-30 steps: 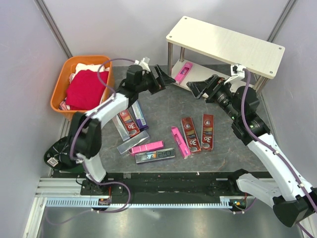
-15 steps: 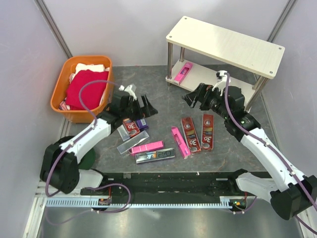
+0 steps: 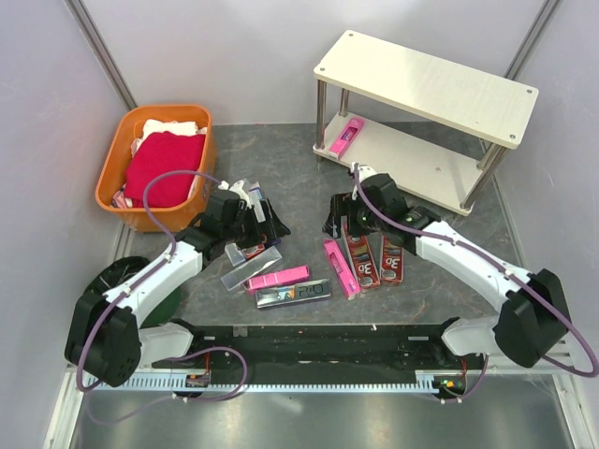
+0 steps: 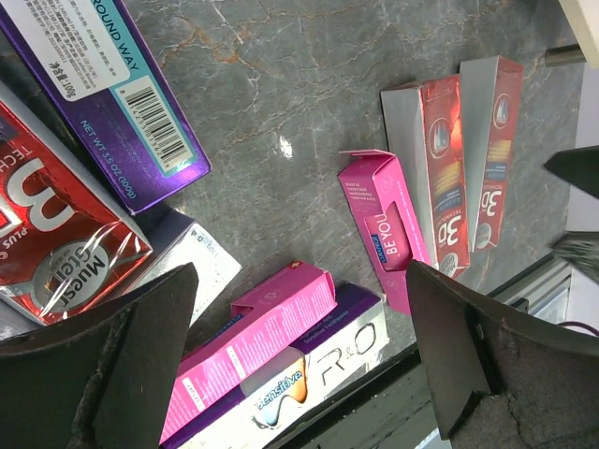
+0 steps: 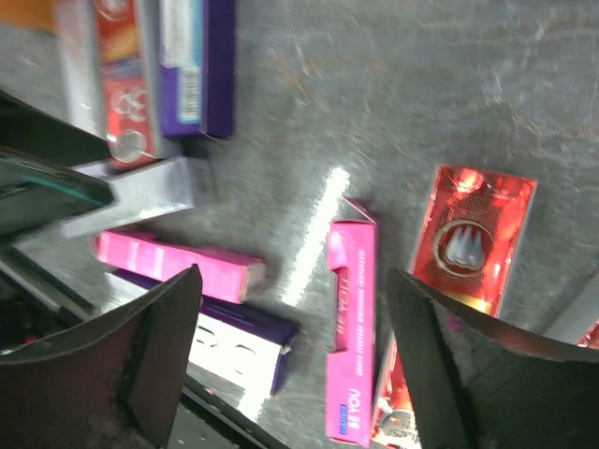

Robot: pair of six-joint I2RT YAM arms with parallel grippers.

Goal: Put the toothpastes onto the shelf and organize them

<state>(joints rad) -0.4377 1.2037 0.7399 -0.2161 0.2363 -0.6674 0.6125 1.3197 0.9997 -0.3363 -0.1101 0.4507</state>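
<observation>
grey table [image 3: 299,187] | pink toothpastes [image 3: 278,277]: 2 down, 1 on shelf [image 3: 426,79] | left gripper [image 4: 299,271], right gripper [image 5: 292,273]: wide apart, empty

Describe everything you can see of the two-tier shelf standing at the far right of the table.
The shelf is a small two-tier rack: two pale cream, wood-look boards carried on round metal legs, with a dark screw at each corner of the top board. It stands upright at the far right of the grey table, close to the back wall. The top board is bare. One pink carton lies flat on the lower board near its left end.
</observation>
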